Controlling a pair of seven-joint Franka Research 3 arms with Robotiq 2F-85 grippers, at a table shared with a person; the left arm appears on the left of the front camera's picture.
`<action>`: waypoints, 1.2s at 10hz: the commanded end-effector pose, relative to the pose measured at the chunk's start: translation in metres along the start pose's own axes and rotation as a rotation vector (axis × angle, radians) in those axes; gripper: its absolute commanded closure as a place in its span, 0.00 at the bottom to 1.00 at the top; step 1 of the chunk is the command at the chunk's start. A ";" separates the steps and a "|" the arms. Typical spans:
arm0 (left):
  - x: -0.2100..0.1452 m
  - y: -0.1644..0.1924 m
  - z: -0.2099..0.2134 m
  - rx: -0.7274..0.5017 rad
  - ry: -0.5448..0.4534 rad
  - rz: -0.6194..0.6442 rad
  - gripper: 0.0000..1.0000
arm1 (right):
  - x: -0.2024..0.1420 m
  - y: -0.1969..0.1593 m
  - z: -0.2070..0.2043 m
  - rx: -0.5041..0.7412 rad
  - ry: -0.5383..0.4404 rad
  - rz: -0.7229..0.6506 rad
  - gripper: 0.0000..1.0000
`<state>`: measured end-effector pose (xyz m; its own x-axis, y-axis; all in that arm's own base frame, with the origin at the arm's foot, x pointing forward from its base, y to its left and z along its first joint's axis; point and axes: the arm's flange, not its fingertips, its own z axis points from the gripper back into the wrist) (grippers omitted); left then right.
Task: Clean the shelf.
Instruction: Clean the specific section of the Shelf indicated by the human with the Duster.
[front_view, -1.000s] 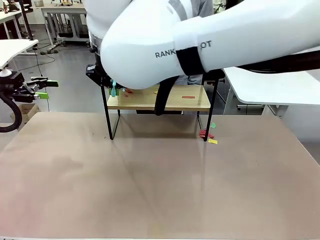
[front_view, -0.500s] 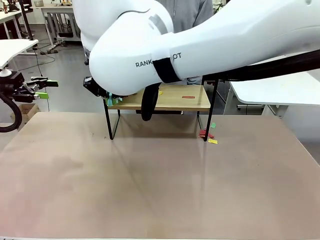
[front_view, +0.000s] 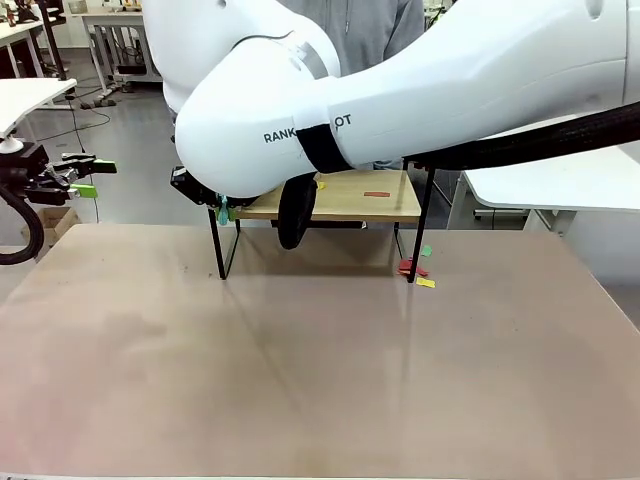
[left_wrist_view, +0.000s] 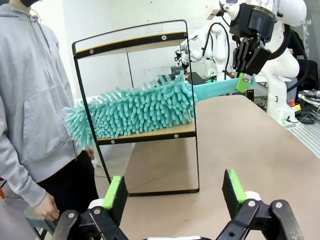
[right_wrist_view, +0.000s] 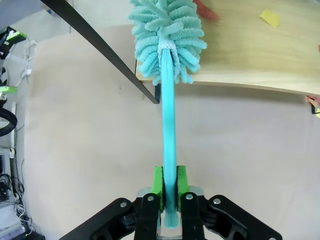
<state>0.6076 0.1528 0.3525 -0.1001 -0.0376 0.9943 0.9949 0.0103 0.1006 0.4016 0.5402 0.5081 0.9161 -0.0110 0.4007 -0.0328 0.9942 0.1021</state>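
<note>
The shelf (front_view: 365, 197) stands at the table's far side, and its lower wooden board (right_wrist_view: 240, 50) carries a red scrap (front_view: 376, 194) and a yellow scrap (right_wrist_view: 269, 17). A teal fluffy duster (left_wrist_view: 135, 110) lies along that lower board, its head (right_wrist_view: 167, 30) at the board's edge by the black side rail. My right gripper (right_wrist_view: 169, 187) is shut on the duster's handle, just off the shelf's left end (front_view: 215, 203). Far left of the table, my left gripper (front_view: 85, 175) hangs open and holds nothing; its green pads (left_wrist_view: 116, 197) face the shelf.
A person in a grey hoodie (left_wrist_view: 35, 100) stands behind the shelf. Red, yellow and green scraps (front_view: 415, 268) lie on the table by the shelf's right front leg. My right arm (front_view: 420, 90) spans the upper front view. White tables stand to the sides.
My right arm has dropped and swung left, lowering the duster at the shelf's left end. The left arm has not moved.
</note>
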 end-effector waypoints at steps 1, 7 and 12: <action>0.004 -0.001 0.000 0.000 -0.003 -0.006 0.00 | 0.002 0.000 0.004 0.009 -0.012 0.002 0.86; 0.004 -0.001 0.000 0.000 -0.003 -0.006 0.00 | -0.020 -0.068 -0.011 -0.020 0.041 -0.058 0.86; 0.004 -0.001 0.000 0.000 -0.003 -0.006 0.00 | -0.034 -0.166 -0.009 -0.029 0.040 -0.145 0.86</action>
<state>0.6076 0.1529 0.3525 -0.1003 -0.0377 0.9942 0.9949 0.0103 0.1008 0.3872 0.4067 0.4753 0.9191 -0.1491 0.3647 0.1232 0.9880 0.0934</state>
